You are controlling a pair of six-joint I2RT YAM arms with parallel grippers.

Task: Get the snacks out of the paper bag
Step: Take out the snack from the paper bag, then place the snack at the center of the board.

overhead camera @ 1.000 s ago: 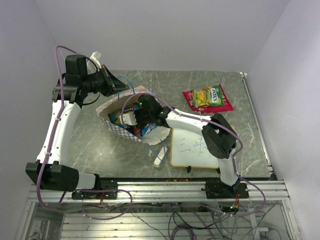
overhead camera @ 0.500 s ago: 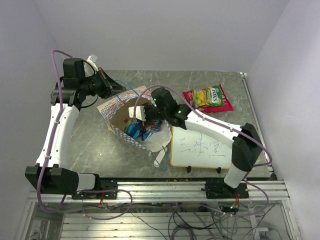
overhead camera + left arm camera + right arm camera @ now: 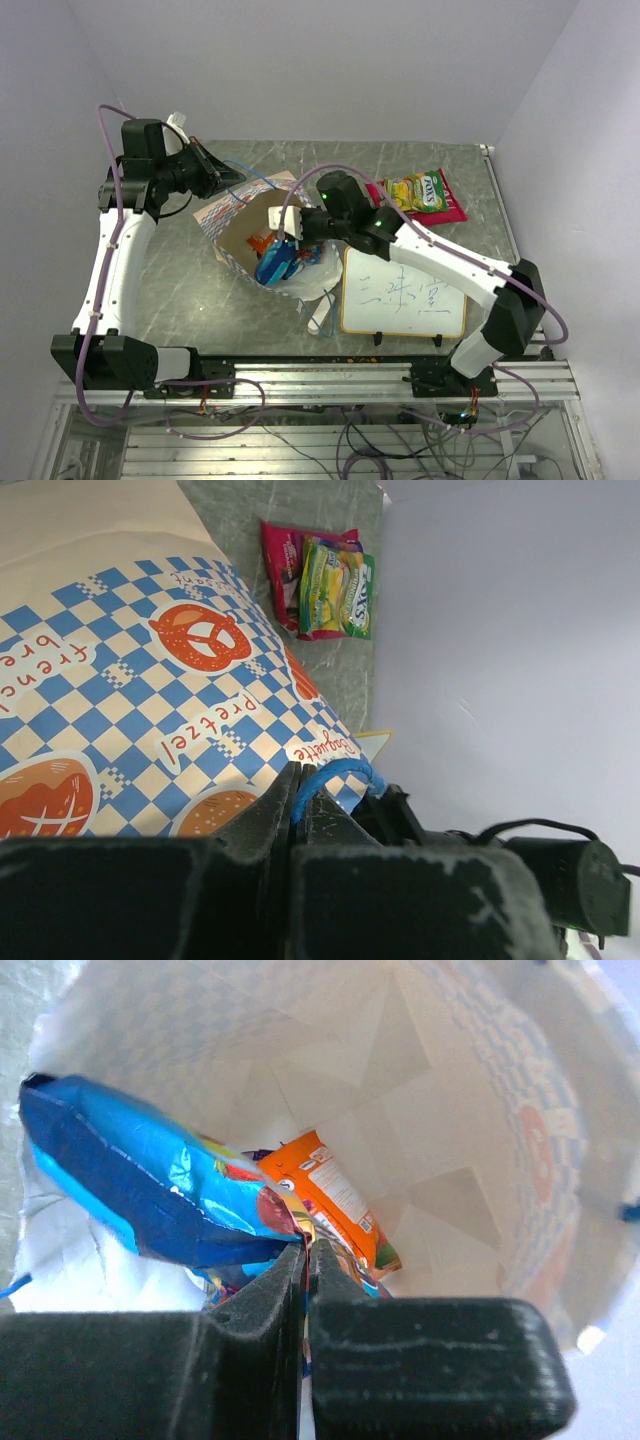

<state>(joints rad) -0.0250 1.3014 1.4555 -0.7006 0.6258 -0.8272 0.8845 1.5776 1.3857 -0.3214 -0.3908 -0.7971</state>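
The paper bag (image 3: pixel 232 222) lies tipped on the table, its mouth facing front right; the left wrist view shows its checkered side (image 3: pixel 150 700). My left gripper (image 3: pixel 218 177) (image 3: pixel 297 780) is shut on the bag's blue cord handle (image 3: pixel 335 772) at the back left. My right gripper (image 3: pixel 292 232) (image 3: pixel 307 1250) is at the bag's mouth, shut on the edge of a blue snack packet (image 3: pixel 275 262) (image 3: pixel 150 1190). An orange packet (image 3: pixel 335 1195) lies deeper inside the bag. A pink-red packet (image 3: pixel 448 208) and a yellow-green packet (image 3: pixel 420 190) lie on the table at the back right.
A framed whiteboard (image 3: pixel 405 295) with writing lies front right, just beside the bag's mouth. A white stick-like object (image 3: pixel 319 318) rests at its left edge. Walls close in at the back and on both sides. The metal rail (image 3: pixel 320 378) runs along the near edge.
My right gripper has drawn back out of the bag toward the right, bringing the blue packet up to the mouth. My left gripper, still on the handle, has shifted slightly back and left.
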